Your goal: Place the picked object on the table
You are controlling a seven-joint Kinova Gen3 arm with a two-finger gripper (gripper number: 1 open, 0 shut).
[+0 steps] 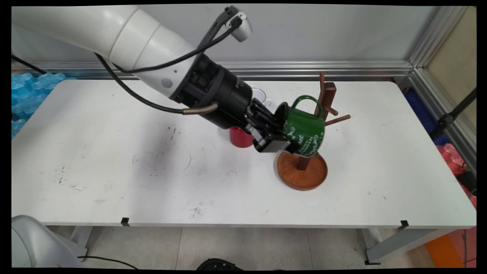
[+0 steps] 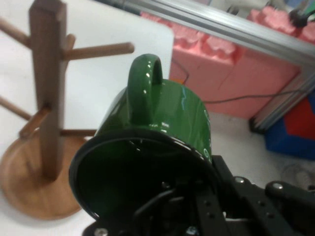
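A wide stretch of white table [image 1: 114,167] lies bare left of a red cup [image 1: 239,137]. The black gripper [image 1: 279,139] clamps the rim of a glossy green mug [image 1: 304,129], tilted above the wooden mug tree [image 1: 304,167], handle uppermost, near its pegs

A robotics laboratory test cell is indicated. A scuffed white rectangular table [image 1: 114,171] is enclosed by ribbed aluminium framing rails [image 1: 312,69] along a plain grey wall. Blue foam padding [image 1: 26,95] and pink foam padding [image 2: 221,64] are stacked beyond the table's ends.
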